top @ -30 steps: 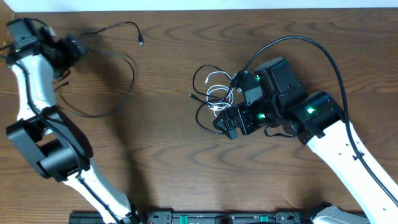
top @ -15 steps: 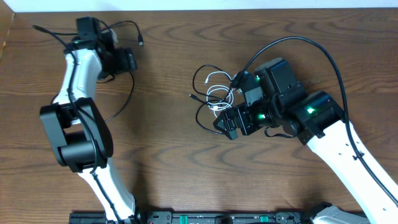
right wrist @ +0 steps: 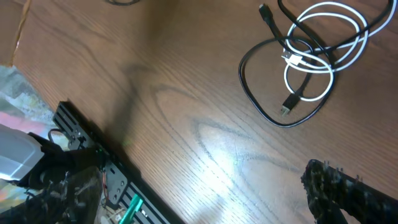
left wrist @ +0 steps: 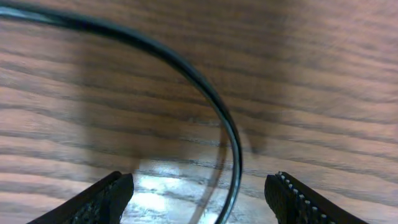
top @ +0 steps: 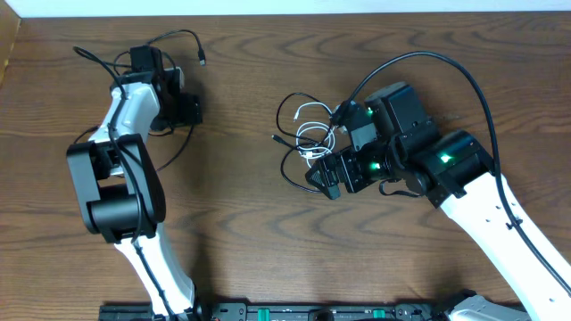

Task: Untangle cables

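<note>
**Overhead and wrist views: two arms over three cords on a brown wood-grain bench (top: 241, 223).**

**Left claw (left wrist: 199, 200).** The jaws stand apart, low over the bench, and nothing is gripped. A thin black cord (left wrist: 225, 115) passes between the two ribbed fingertips (left wrist: 107, 198) and appears to touch neither. In the wrist view the cord enters from the upper left, bends, and runs straight back through the gap. Its local long axis therefore lies across the line on which the jaws close, slightly nearer the right-hand fingertip in that view. Seen from overhead, this cord forms a wide, loose loop around the left arm at the far left of the bench. It lies well apart from the other cords.

**Right claw (top: 321, 183).** The jaws stand wide and hold nothing. Just beyond this claw, slightly to its left and near the middle of the bench, lies a small tangle (top: 308, 134). In it a looped white cord (right wrist: 297, 60) is crossed and ringed by a second black cord (right wrist: 242, 71). The right arm is much the nearer to this tangle.

**Coming move (judged).** The left claw probably closes on the loose cord. Success depends on the cord sitting centred in the gap, because a thin cord lying flat on the bench may slip beneath the fingertips.
</note>
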